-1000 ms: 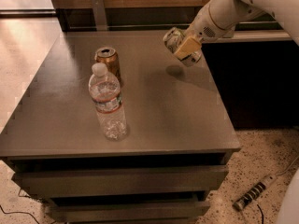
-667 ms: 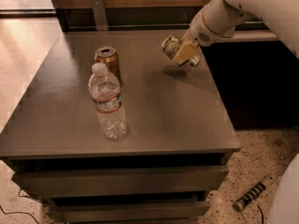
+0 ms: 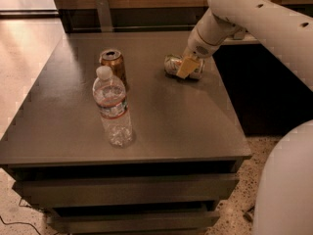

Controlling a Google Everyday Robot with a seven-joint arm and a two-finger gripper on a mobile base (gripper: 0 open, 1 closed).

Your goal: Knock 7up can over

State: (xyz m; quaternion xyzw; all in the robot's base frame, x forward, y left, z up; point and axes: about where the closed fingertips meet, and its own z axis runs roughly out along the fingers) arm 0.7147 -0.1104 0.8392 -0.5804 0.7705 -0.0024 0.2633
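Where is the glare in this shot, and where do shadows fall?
Camera view: warm glare washes the floor left of the table; the tool, at the table's far right on the 7up can, casts a small dark shadow beneath it.

White arm [image 3: 244, 9] angled down-left, gripper [image 3: 187, 65] low, far right.

The pincer [image 3: 187, 66] is pale tan and lies across the 7up can [image 3: 171, 64], which is pale silvery-white. Under both, the desk [image 3: 176, 126] is a plain dark grey-brown. Above the pincer, the arm [image 3: 244, 9] is glossy white with small dark dots. Well to the pincer's left as seen, the other can [image 3: 113, 66] is copper-orange with a silver top. Nearer the viewer than that, the water bottle [image 3: 113, 112] is clear, with a white cap and a white label with a reddish band. Below the pincer's side of the desk, the floor [image 3: 235, 218] is speckled beige.
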